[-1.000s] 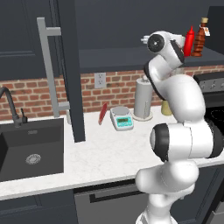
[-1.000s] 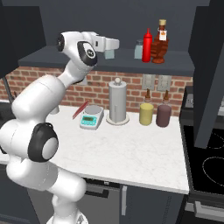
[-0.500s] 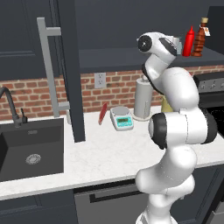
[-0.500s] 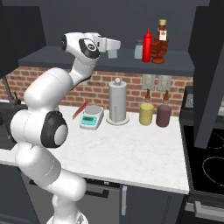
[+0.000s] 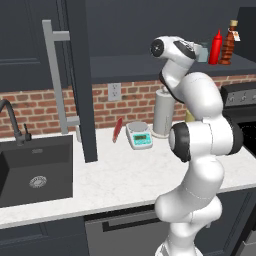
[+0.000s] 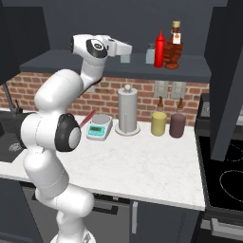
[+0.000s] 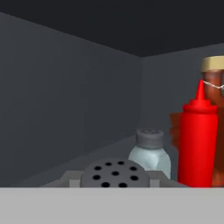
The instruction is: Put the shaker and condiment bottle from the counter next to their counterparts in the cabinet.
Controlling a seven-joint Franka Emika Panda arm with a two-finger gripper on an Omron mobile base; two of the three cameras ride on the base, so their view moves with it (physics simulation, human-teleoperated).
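Base views flank arm; hand view faces cabinet (image 7: 65,100).

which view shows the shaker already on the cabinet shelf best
The hand view: the shelf shaker stands close and only partly blocked beside the red squeeze bottle. The right base view shows it small; so does the left base view.

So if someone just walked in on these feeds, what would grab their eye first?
Probably the white arm reaching up to the cabinet shelf, the fingers shut on a shaker. Next, the bright red squeeze bottle further along the shelf, with the amber condiment bottle beside it and a second shaker to the left of it in the hand view.
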